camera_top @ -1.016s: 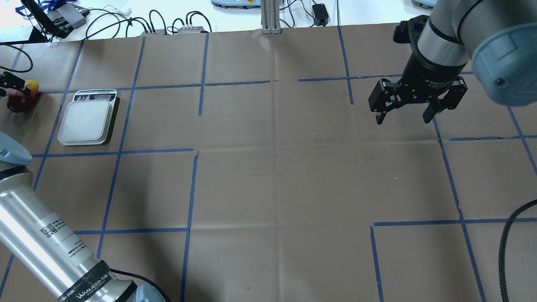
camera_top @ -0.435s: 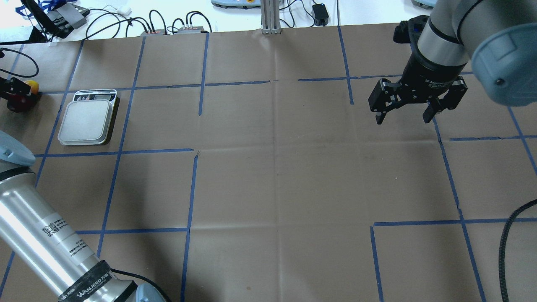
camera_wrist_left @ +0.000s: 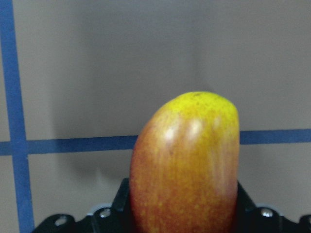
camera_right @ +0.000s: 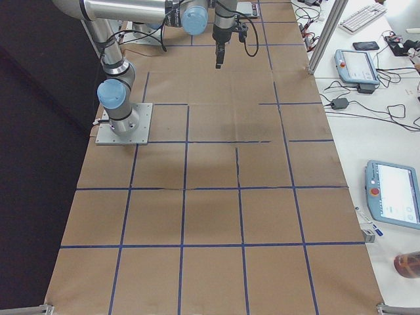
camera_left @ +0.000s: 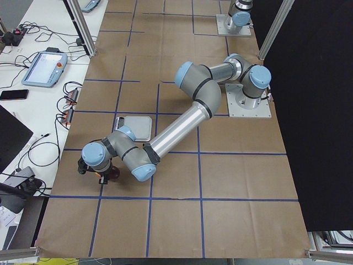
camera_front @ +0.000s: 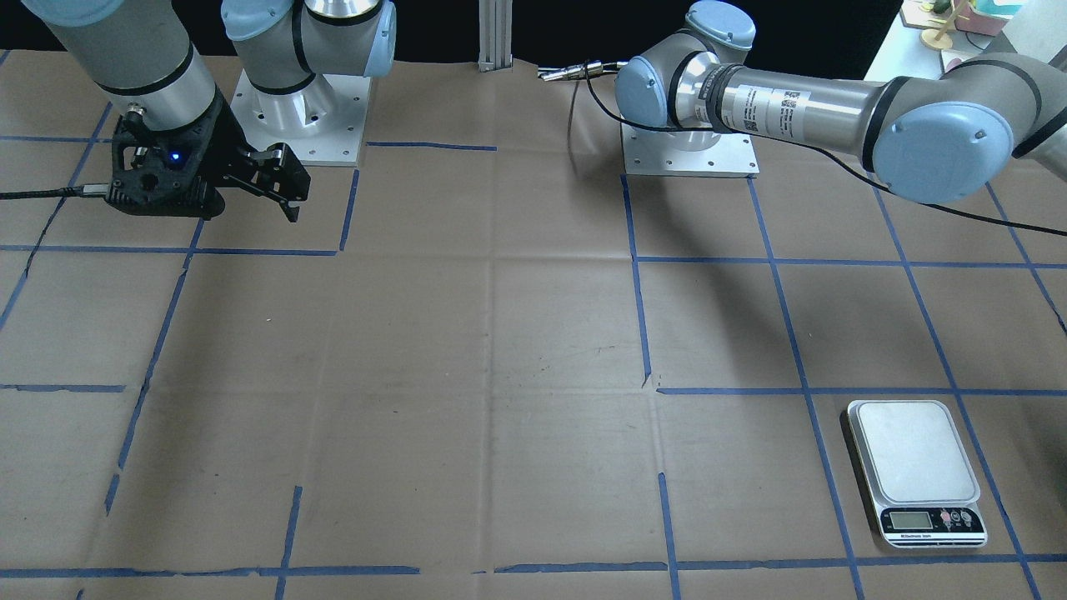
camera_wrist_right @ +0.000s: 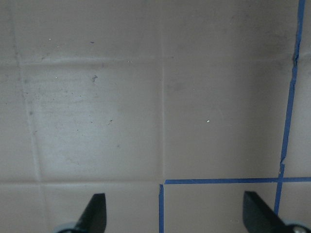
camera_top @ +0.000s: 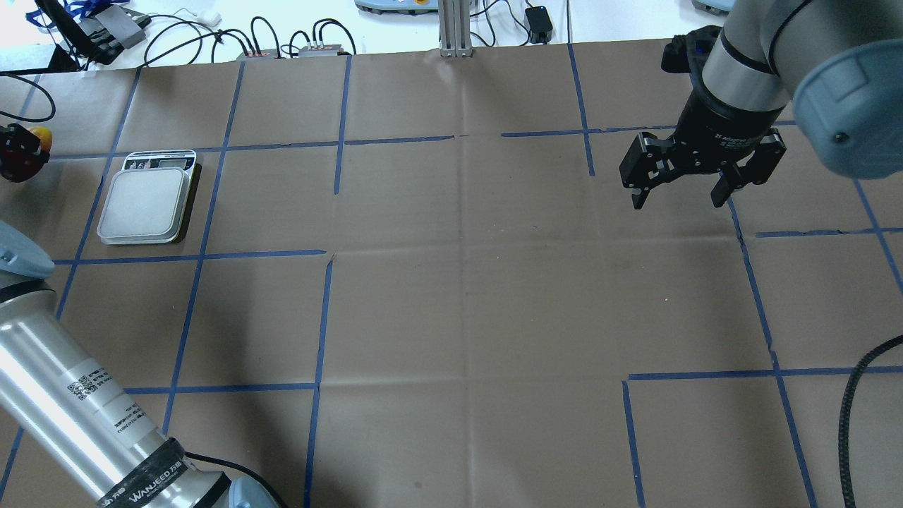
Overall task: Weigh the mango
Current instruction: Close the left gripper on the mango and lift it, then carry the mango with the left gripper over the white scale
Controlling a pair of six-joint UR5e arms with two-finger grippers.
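The mango [camera_wrist_left: 187,165] is red-orange with a yellow tip and fills the lower middle of the left wrist view, held between the gripper's jaws. In the overhead view the mango [camera_top: 17,168] is at the far left edge, with my left gripper [camera_top: 13,144] shut on it, to the left of the scale [camera_top: 144,204]. The silver scale has an empty platform and also shows in the front view [camera_front: 915,454]. My right gripper [camera_top: 677,199] hangs open and empty over the far right of the table, with both fingertips [camera_wrist_right: 95,213] showing in its wrist view.
Brown paper with a blue tape grid covers the table [camera_top: 465,282]. Cables and boxes [camera_top: 282,42] lie beyond the far edge. My left arm's forearm [camera_top: 77,395] crosses the near left corner. A black cable [camera_top: 857,395] hangs at the near right.
My left gripper has carried the mango a little further toward the overhead view's left edge, away from the scale. The right arm has not moved.
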